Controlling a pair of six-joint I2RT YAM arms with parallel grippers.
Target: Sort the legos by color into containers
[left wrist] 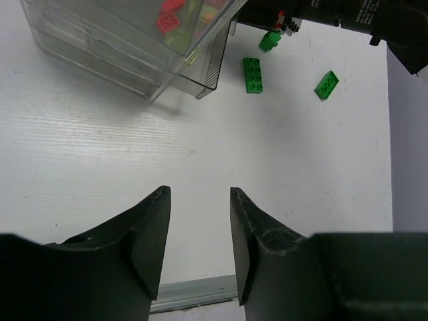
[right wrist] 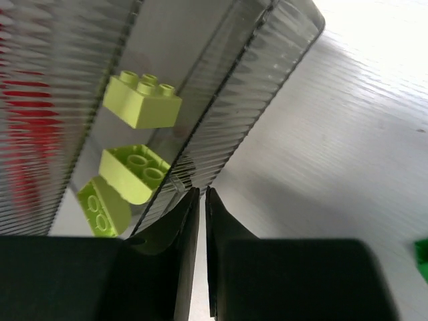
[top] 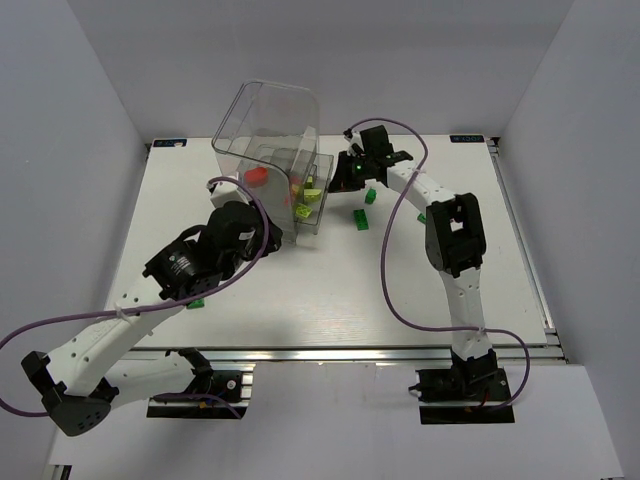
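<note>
A robotics lab bench: plain white panels [top: 70, 150] wall in a white tabletop [top: 330, 290], an aluminium rail [top: 350, 352] edging it well behind the left end effector [left wrist: 198, 194].

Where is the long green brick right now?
Top view: long green brick on the table just right of the clear box, near the right pincer.

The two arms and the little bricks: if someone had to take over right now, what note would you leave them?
Left gripper: open, empty, above bare table.
Right gripper: shut, tips at the edge of the clear box.
Done: yellow-green bricks and red bricks are in the box.
Left: green bricks lie loose on the table, at least three beside the box.
</note>
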